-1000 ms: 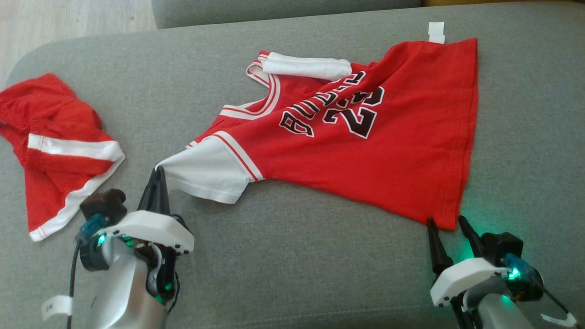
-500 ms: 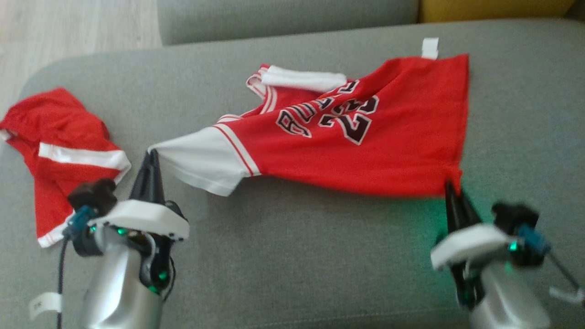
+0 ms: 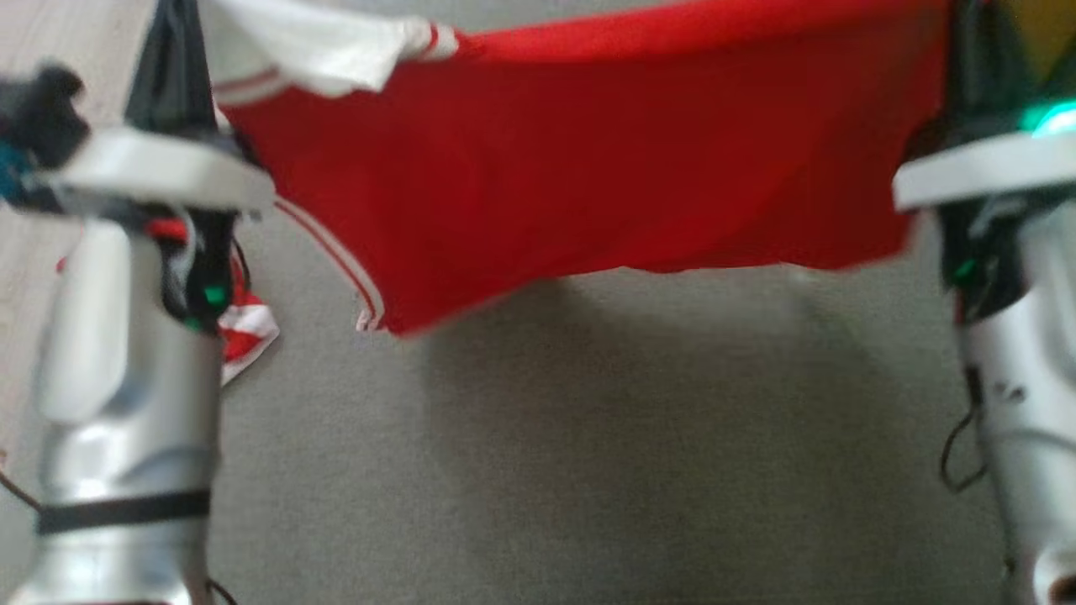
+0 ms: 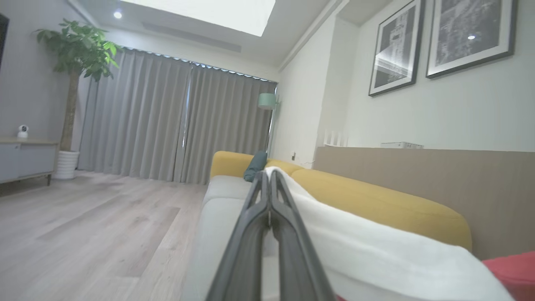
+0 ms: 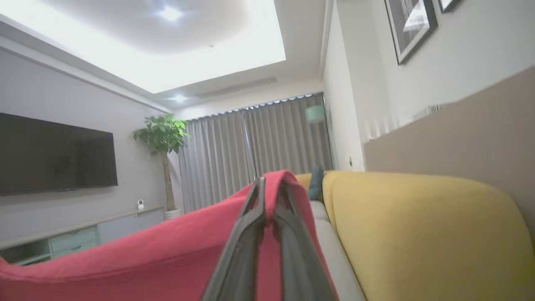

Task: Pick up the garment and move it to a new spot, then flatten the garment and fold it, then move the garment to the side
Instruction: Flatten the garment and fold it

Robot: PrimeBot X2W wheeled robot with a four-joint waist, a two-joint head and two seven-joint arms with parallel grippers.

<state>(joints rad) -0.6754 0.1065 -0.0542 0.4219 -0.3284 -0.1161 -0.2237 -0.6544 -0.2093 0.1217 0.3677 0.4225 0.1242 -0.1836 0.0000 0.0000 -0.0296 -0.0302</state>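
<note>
High above the grey sofa seat (image 3: 588, 470), the red garment (image 3: 588, 160) is hanging stretched between the two grippers, like washing on a line. Its bottom edge is sagging in the air, clear of the seat, and a soft shadow (image 3: 639, 353) is lying on the cushion under it.

The left gripper (image 4: 268, 174) is pinching the white sleeve (image 4: 376, 251), with its two dark fingers pressed tight together (in the left wrist view the white cloth is draping off to one side of them). The right gripper (image 5: 271, 184) is squeezing a red corner of the garment. In the right wrist view the red cloth is folding over the fingertips and running away to the side.

In the head view both grippers are sitting near the top corners, one at each end of the cloth, and the whole picture is looking blurry.

A second piece of clothing (image 3: 245, 329), red and white, is peeking out beside the left arm. It is lying on the seat, apart from the lifted garment.

The yellow backrest (image 5: 418, 221) is showing just past the right gripper, and the wooden floor (image 4: 83, 217) is stretching out beside the sofa.
</note>
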